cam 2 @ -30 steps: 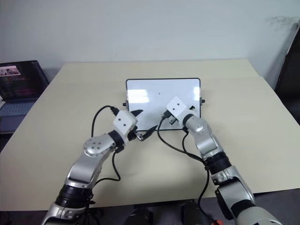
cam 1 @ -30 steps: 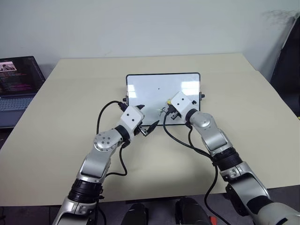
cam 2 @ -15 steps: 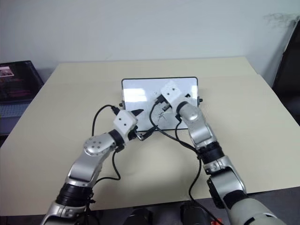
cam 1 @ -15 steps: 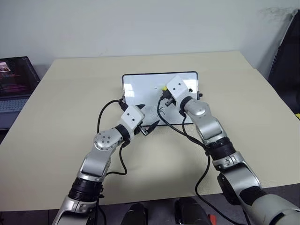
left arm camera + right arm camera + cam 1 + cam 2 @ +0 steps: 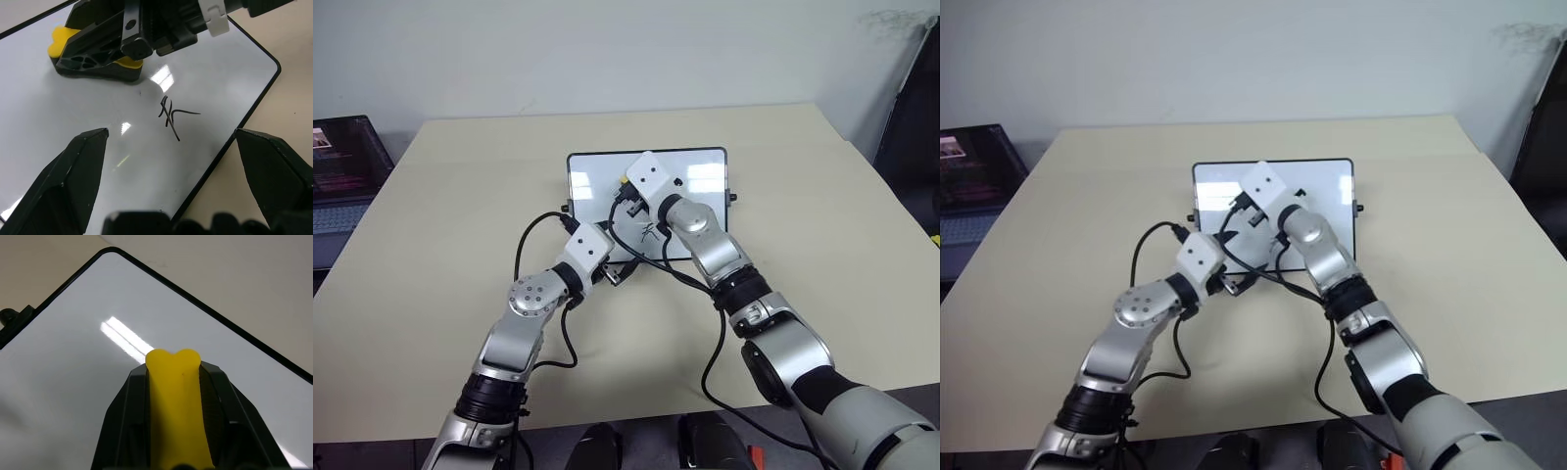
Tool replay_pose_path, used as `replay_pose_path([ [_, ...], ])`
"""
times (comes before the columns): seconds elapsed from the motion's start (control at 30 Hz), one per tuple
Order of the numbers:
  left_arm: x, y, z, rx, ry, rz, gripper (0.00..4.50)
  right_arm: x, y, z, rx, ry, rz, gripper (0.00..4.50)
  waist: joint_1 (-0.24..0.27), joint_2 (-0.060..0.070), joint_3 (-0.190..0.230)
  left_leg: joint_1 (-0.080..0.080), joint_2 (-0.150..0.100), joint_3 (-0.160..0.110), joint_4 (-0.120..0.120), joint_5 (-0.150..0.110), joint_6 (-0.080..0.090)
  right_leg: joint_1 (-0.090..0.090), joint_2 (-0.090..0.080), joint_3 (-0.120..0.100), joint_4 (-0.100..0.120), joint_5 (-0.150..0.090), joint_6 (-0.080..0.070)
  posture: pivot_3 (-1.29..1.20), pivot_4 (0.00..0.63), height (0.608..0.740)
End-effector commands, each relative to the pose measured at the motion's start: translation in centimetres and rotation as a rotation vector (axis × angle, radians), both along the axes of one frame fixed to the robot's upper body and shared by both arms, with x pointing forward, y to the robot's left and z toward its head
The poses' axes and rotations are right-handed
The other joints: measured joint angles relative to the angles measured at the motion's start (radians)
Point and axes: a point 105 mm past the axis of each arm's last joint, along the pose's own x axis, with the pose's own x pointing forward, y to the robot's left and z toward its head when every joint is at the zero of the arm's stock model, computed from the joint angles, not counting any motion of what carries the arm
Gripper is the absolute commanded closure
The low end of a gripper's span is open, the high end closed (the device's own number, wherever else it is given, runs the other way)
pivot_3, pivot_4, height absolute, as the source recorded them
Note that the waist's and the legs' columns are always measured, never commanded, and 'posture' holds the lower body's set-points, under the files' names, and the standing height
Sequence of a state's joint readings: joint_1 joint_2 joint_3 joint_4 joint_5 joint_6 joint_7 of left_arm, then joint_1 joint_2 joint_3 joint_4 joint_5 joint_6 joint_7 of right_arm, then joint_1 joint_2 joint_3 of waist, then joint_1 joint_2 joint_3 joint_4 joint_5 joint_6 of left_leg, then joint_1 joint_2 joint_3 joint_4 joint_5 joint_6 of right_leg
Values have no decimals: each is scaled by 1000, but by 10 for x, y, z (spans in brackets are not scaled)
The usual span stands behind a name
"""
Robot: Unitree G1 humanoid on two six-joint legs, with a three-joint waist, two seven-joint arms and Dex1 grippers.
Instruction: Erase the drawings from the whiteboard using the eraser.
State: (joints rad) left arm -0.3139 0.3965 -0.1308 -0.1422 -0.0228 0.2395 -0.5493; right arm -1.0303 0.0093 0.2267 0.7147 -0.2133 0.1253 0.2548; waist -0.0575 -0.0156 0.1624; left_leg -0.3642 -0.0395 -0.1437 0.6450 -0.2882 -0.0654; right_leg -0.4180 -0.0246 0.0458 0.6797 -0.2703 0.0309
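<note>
The whiteboard (image 5: 697,178) lies flat in the middle of the table. One black scribble of the drawings (image 5: 172,115) shows on its near part, just right of centre. My right gripper (image 5: 627,192) is shut on the yellow eraser (image 5: 177,396) and holds it low over the board's far-middle area, beyond the scribble. The eraser (image 5: 61,39) pokes out past the black fingers (image 5: 93,51); whether it touches the board I cannot tell. My left gripper (image 5: 171,131) stands open at the board's near edge, its fingers wide apart with the scribble in front of them.
The beige table (image 5: 822,235) has free room on all sides of the board. An open laptop (image 5: 342,162) stands beyond the table's left edge. A dark object (image 5: 913,117) stands at the right edge. Black cables (image 5: 533,235) loop from both wrists.
My right gripper has carried the eraser left and away, from the board's near right part to its far middle. The left arm has kept still.
</note>
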Motion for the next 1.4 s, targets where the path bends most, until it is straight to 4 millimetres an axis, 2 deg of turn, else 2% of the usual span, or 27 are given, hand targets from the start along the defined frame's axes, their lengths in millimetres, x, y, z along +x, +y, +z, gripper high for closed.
replay_pose_path([
  [0.03, -2, 0, 15, -5, -61, 6, 0, -1, 7, 20, 9, -68, 23, 3434, 0, 0, 0, 0, 0, 0, 0, 0, 0, 0, 0, 0, 0, 0, 0, 0, 150, 740],
  [0.33, -2, -1, 15, -8, -58, 6, 0, 2, -4, 8, -37, -48, -2, 3434, 0, 0, 0, 0, 0, 0, 0, 0, 0, 0, 0, 0, 1, 0, 0, 0, 150, 740],
  [0.87, 0, -3, 18, -9, -63, -4, 0, -2, -40, -21, -99, 9, -55, 3434, 2, 0, 0, 1, 0, -1, 1, 0, 1, 2, 0, -1, 1, 0, 0, 0, 150, 740],
  [1.4, 1, -5, 16, -4, -61, -20, 0, -7, -79, -35, -116, 50, -134, 3434, 11, 0, 0, 5, -1, -3, 2, -1, 2, 8, 0, -2, 1, 0, 0, 0, 150, 740],
])
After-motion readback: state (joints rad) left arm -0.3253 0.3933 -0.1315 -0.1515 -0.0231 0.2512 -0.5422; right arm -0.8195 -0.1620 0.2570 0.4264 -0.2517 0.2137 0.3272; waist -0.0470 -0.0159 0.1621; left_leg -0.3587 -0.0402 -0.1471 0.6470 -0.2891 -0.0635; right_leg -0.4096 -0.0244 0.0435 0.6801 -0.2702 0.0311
